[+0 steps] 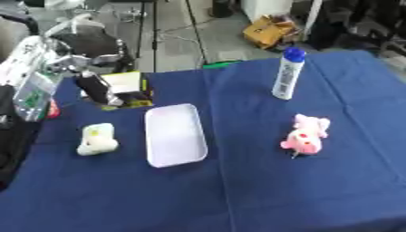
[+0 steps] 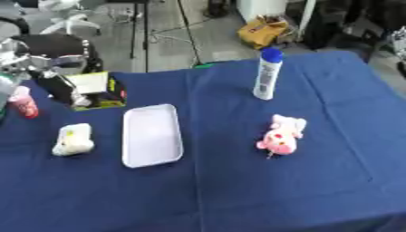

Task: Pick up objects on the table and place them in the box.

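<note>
The left hand hangs at the far left corner of the worktop, just beside a yellow-and-white carton. Its fingers are about half spread. The right hand is out of view.

The white tray lies flat and empty, nearer the robot than the hand and to its right, within reach. A cream soft item lies directly nearer than the hand. The pink plush toy and upright spray bottle stand well to its right, probably suited to the right arm.
</note>
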You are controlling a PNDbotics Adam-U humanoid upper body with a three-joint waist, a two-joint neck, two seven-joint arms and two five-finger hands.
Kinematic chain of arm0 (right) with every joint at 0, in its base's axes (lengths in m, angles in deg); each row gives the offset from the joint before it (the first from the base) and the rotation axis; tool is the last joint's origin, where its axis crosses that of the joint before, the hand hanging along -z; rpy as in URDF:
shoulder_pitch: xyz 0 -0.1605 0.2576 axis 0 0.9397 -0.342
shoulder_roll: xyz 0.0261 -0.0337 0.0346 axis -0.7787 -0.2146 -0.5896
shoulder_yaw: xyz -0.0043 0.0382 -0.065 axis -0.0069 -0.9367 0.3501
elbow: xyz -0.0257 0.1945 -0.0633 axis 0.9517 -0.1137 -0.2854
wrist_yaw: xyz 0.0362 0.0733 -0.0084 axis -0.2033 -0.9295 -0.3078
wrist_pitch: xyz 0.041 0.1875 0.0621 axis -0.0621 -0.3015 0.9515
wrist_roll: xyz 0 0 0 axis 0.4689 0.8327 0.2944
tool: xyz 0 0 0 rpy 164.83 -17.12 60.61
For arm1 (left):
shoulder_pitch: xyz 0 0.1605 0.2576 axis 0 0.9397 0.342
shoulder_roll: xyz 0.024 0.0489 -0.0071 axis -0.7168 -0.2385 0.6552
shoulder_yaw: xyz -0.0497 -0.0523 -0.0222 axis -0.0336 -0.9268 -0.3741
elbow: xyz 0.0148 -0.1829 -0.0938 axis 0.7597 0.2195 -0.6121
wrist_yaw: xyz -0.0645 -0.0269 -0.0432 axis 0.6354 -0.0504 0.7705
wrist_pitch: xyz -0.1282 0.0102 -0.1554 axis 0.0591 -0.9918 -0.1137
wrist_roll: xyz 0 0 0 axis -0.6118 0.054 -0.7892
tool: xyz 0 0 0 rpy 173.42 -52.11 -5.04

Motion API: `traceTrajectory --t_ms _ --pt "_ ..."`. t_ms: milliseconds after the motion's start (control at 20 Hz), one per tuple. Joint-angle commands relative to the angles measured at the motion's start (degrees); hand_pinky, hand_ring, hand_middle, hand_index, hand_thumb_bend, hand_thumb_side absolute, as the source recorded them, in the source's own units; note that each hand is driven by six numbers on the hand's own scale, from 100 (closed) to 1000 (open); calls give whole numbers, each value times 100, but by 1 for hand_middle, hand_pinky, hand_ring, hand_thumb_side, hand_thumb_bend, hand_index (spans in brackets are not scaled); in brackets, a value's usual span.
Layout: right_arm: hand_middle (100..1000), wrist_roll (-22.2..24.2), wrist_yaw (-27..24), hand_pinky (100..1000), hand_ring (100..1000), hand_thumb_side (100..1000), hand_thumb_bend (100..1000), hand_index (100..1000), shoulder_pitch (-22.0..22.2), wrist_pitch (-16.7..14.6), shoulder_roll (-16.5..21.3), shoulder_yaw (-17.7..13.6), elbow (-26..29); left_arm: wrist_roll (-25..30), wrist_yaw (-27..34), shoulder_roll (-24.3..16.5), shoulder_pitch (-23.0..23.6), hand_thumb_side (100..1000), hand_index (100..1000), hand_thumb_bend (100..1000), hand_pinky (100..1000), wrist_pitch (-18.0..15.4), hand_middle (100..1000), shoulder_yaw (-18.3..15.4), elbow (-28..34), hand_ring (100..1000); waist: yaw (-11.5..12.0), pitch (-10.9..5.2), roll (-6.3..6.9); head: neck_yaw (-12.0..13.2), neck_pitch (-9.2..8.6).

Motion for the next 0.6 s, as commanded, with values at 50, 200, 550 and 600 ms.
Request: traceTrajectory --t_ms 50,200,550,600 --pt "781 38 -49 788 795 691 299 907 -103 -15 67 1 50 12 -261 416 -339 323 468 513 776 -178 397 119 -422 673 -38 -144 -40 -28 -32" --pt "781 58 -66 788 795 691 299 907 -125 -22 51 16 56 -75 -602 765 -445 323 468 517 776 -312 397 197 -900 674 -80 -141 -62 -54 -36" --pt "781 63 -80 788 795 691 298 908 -119 -29 30 4 61 -374 -1117 942 -360 323 469 529 775 -554 398 208 -1624 675 -99 -130 -71 -144 -95" --pt "781 61 -79 788 795 691 298 908 -116 -29 29 0 61 -405 -1148 945 -345 323 469 529 775 -576 398 206 -1673 675 -97 -128 -70 -154 -100"
